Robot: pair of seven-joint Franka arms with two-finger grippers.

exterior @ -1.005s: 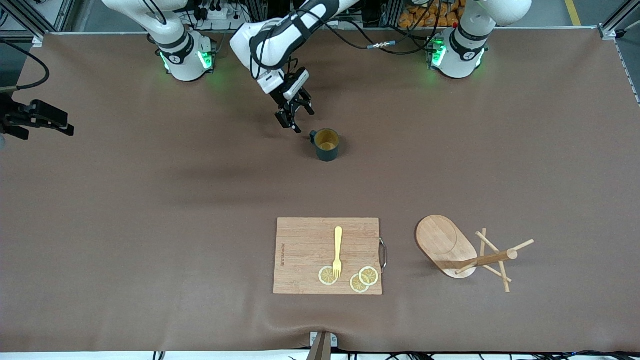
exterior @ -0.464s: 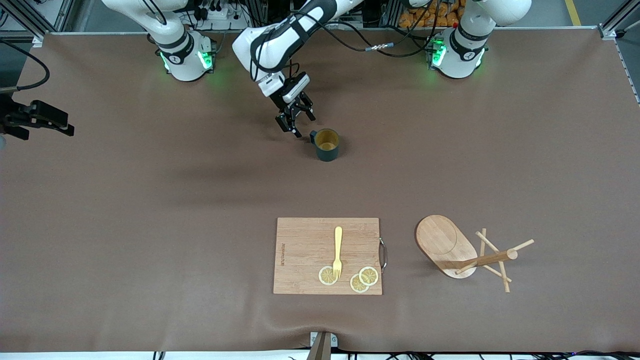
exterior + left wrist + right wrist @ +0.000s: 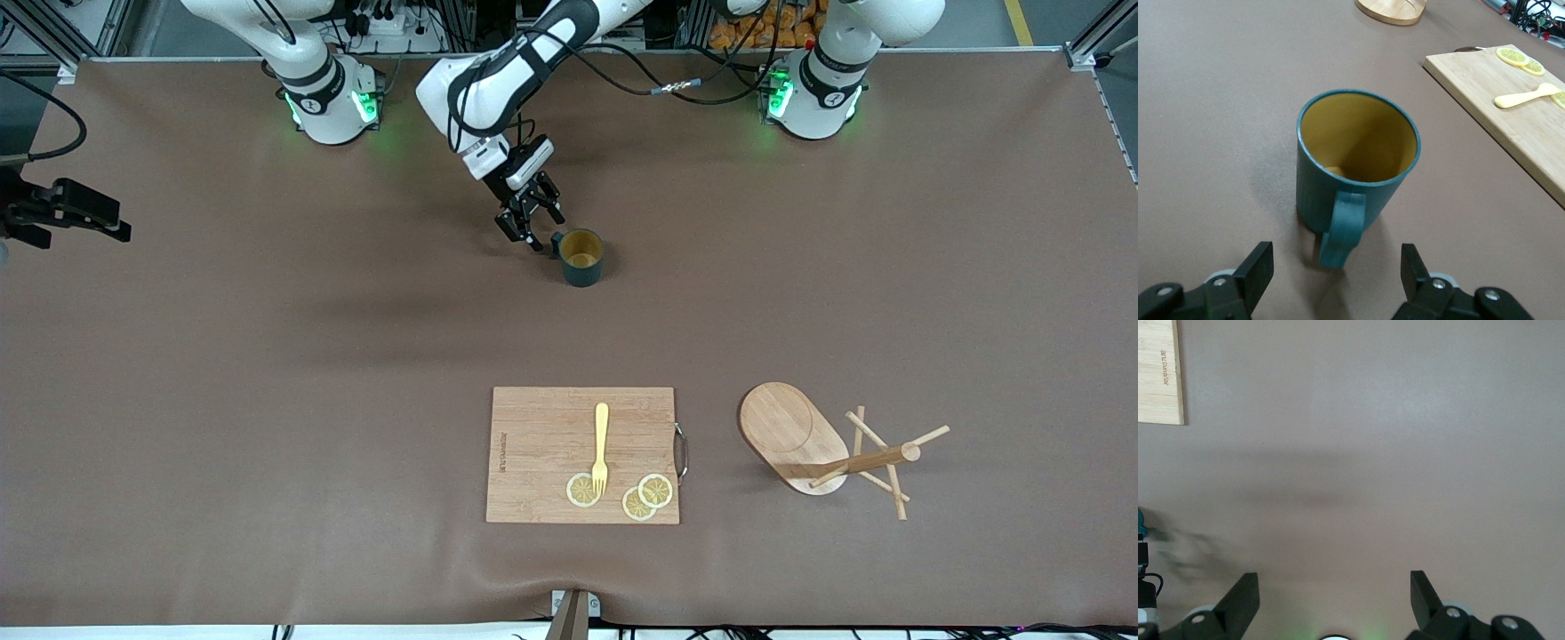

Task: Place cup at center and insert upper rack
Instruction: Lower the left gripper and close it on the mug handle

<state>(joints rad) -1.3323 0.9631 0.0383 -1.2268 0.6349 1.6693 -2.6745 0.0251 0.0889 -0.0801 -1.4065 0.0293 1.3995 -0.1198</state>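
The dark teal cup stands upright on the brown table, its handle pointing at my left gripper. The left gripper is open and low beside the handle, not touching it. In the left wrist view the cup shows its yellowish inside, and its handle hangs between the spread fingers of the left gripper. The upper rack stands upright on its base, nearer to the front camera and toward the left arm's end. My right gripper is open and empty high over bare table; it shows at the left edge of the front view.
A bamboo cutting board lies nearer to the front camera than the cup, with a yellow fork and lemon slices on it. The rack's post and pegs stick up from its base.
My left gripper has moved down and closer to the cup's handle, staying open. The cup and the rack have not moved.
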